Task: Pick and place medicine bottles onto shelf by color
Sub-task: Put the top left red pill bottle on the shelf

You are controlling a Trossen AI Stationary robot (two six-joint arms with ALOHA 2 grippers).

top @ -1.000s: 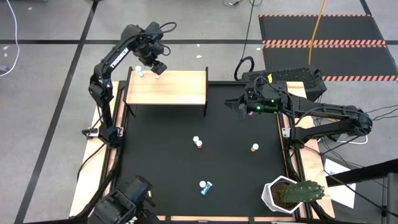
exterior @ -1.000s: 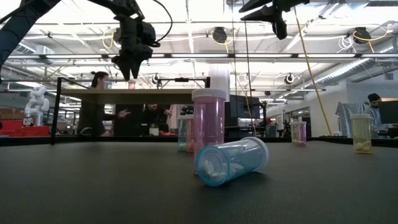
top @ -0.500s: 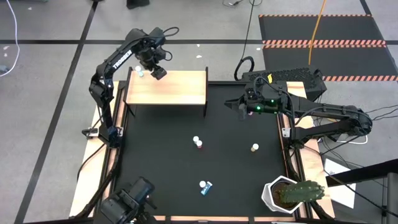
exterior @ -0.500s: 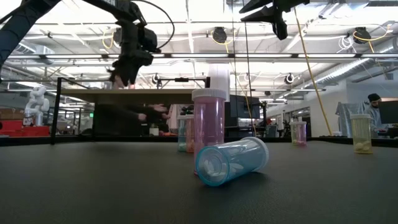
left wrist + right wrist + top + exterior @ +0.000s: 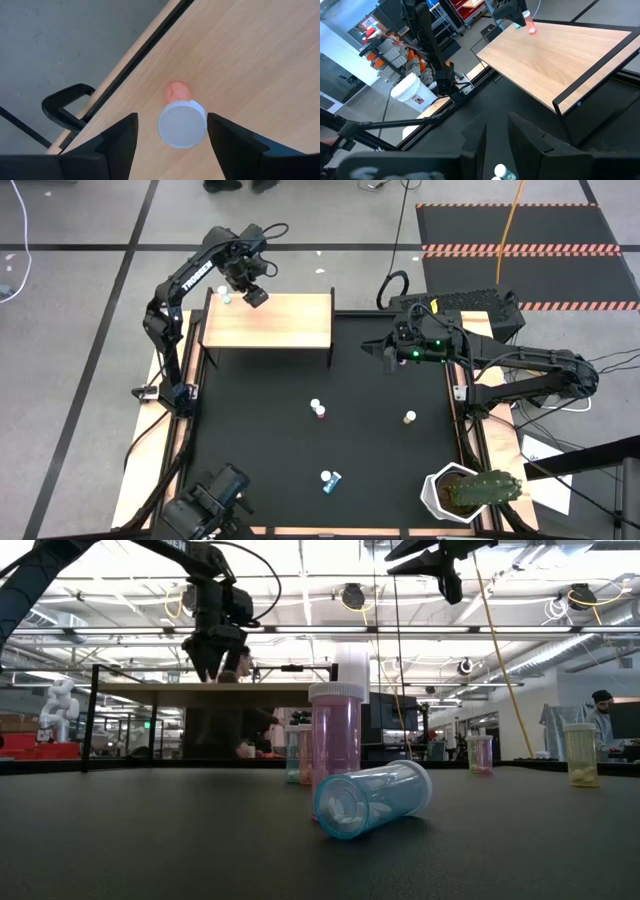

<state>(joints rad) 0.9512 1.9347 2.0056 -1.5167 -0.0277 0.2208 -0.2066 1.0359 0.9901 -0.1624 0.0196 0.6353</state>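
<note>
We see the left gripper poised over the far left corner of the shelf, its jaws spread wide on either side of a pink bottle that stands upright on the pale wood; in the left wrist view the two dark fingers flank the white cap with clear gaps, touching nothing. A blue bottle stands just beside it, nearer the shelf's left edge. The right gripper hangs above the far right part of the black table, well apart from the shelf, and its jaws look only narrowly parted in the right wrist view, pinching nothing. On the table we find more bottles: a white-capped pair near the middle, touching or nearly so, the nearer one pinkish; a yellow-tan bottle off to the right; and near the front edge a blue bottle lying on its side against an upright pink one, as the low view shows. A cactus in a white pot sits at the front right corner. Beyond the shelf, in the low view, a person stands in the room behind.
</note>
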